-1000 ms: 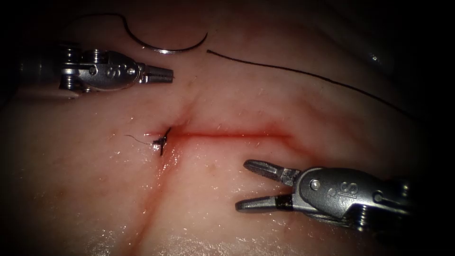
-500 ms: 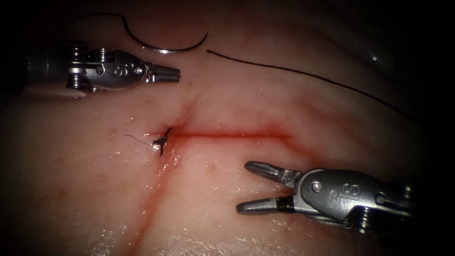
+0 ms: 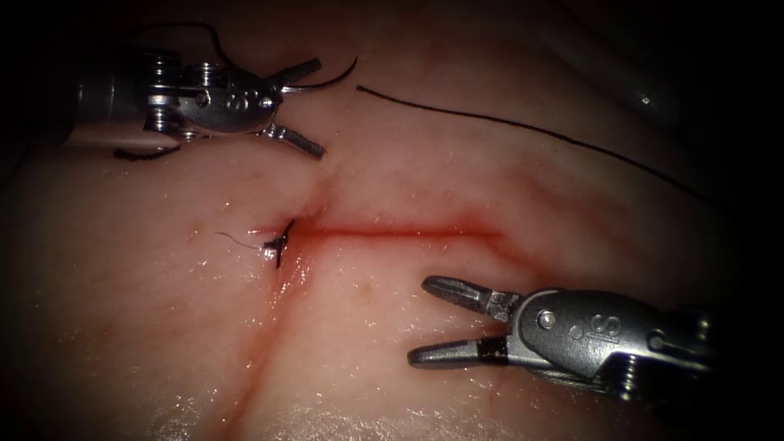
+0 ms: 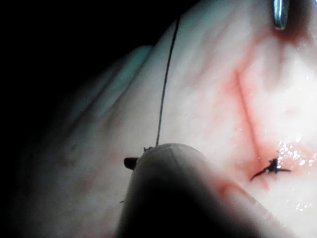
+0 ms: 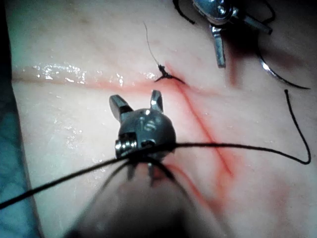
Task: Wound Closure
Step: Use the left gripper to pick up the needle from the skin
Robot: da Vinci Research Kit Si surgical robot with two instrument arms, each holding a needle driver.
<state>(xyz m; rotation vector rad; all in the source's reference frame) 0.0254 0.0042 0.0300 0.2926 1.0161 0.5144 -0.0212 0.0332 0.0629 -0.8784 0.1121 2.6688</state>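
Two grippers work above a cut in the tissue (image 3: 490,171), neither holding anything. The left gripper (image 3: 304,108) has moved up toward the curved needle (image 3: 327,80) over the last second and spread its jaws, one over the needle's curve and one below it; the needle lies flat on the tissue, above the cut (image 3: 408,233) and not in it. The right gripper (image 3: 429,320) hangs released below the cut, right of the knot (image 3: 278,242) tied at the cut's left end. A good grasp here would seem to call for both jaws squarely across the needle's body, away from its tip. A loose thread (image 3: 523,126) runs off to the right, its near end just beside the needle's tip, so room there is tight. Open tissue lies between the two grippers, well clear of the knot.
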